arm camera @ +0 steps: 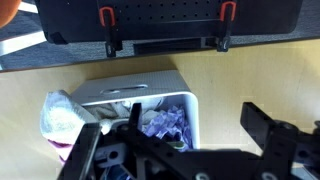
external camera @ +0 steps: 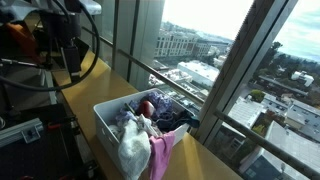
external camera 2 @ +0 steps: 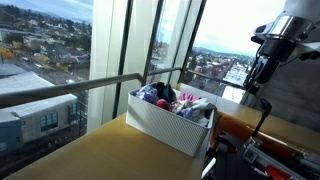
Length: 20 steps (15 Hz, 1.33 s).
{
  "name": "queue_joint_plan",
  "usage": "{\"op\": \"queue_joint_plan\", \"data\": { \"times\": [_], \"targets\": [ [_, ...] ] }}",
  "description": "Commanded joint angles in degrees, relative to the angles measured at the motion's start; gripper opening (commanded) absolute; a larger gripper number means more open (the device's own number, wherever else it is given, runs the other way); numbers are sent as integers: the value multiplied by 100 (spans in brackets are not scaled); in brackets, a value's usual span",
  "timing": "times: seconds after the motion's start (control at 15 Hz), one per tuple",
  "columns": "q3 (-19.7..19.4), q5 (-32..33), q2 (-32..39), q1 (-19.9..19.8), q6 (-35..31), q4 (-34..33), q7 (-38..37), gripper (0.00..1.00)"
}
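Observation:
A white rectangular bin (external camera: 112,118) (external camera 2: 163,124) (arm camera: 150,95) stands on the wooden tabletop (external camera: 110,82) by the window, full of crumpled clothes. A white cloth (external camera: 133,150) (arm camera: 60,115) and a pink cloth (external camera: 161,155) hang over one end of it. Purple and dark pieces (arm camera: 162,125) (external camera 2: 165,97) lie inside. My gripper (arm camera: 175,140) hangs beside the bin, open and holding nothing. In both exterior views the gripper (external camera: 68,55) (external camera 2: 256,84) is to the side of the bin.
Tall windows with metal rails (external camera 2: 90,85) run along the table's far side. A black case with red clamps (arm camera: 170,20) sits beyond the bin. Black cables (external camera: 40,80) loop near the arm, and orange equipment (external camera 2: 240,128) lies beside the bin.

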<state>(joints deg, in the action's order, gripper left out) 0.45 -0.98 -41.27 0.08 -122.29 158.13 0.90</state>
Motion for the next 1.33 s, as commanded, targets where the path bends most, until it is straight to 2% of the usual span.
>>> {"op": "queue_joint_plan", "data": {
  "times": [0.0, 1.27],
  "targets": [
    [-16, 14, -1, 18, 16, -11, -13, 100],
    [-18, 21, 62, 16, -7, -96, -4, 100]
  ]
}}
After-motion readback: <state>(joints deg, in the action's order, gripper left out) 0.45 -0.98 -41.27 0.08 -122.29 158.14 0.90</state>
